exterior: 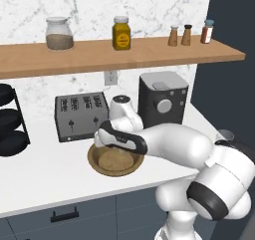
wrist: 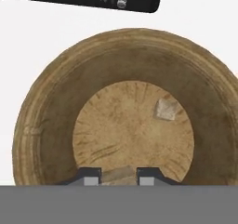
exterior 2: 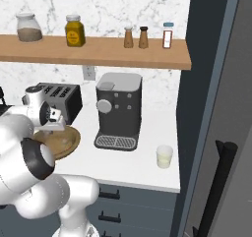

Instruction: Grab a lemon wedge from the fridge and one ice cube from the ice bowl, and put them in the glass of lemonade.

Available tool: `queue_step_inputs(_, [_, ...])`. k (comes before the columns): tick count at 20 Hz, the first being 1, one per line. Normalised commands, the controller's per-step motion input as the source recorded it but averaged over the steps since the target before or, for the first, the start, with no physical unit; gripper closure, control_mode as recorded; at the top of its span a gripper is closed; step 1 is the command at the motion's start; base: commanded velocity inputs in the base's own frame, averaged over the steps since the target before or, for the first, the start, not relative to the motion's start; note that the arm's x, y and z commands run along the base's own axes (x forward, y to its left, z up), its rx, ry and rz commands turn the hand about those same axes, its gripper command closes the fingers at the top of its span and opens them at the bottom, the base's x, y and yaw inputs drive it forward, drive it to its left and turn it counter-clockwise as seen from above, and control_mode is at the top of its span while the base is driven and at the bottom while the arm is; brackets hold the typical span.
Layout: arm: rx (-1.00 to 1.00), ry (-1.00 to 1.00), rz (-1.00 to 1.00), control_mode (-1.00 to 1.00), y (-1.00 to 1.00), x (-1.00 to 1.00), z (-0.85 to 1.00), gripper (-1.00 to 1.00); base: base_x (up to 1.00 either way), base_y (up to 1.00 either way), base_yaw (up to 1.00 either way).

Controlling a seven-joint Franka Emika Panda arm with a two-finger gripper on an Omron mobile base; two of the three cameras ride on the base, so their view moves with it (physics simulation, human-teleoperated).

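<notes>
So the arm is reaching down over the ice bowl (exterior: 115,160), which sits on the white counter (exterior: 45,172) just in front of the toaster (exterior: 81,115). In the hand view the gripper (wrist: 119,176) is nearly closed, with a pale ice cube (wrist: 118,174) pinched between its fingertips, right at the near edge of the bowl's flat bottom. A second cube (wrist: 166,109) lies loose farther in, well apart from the held one.

The held cube looks a bit wider than tall, long side running across from one finger to the other, but most of it is hidden.

Progress-wise: I'd say the ice grab is basically happening, but nothing is delivered yet. The glass of lemonade (exterior 2: 164,157) stands far off to the right, near the fridge (exterior 2: 216,108); can't tell if a lemon wedge is in it already.
</notes>
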Motion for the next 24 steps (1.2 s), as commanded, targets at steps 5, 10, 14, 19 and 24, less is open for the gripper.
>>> queue_step_inputs(5, [0.08, -0.06, 0.00, -1.00, -0.01, -0.16, 0.08, 1.00, 0.00, 0.00, 0.00])
queue_step_inputs(10, [0.08, -0.09, 0.00, -1.00, -0.27, -0.45, 0.19, 1.00, 0.00, 0.00, 0.00])
queue_step_inputs(14, [0.00, -0.09, 0.00, -1.00, -0.78, -0.72, 0.48, 1.00, 0.00, 0.00, 0.00])
queue_step_inputs(19, [-0.05, -0.08, 0.00, -1.00, -0.88, -0.28, 0.57, 1.00, 0.00, 0.00, 0.00])
queue_step_inputs(24, [-0.10, -0.04, -0.02, -1.00, -1.00, 0.00, 0.78, 1.00, 0.00, 0.00, 0.00])
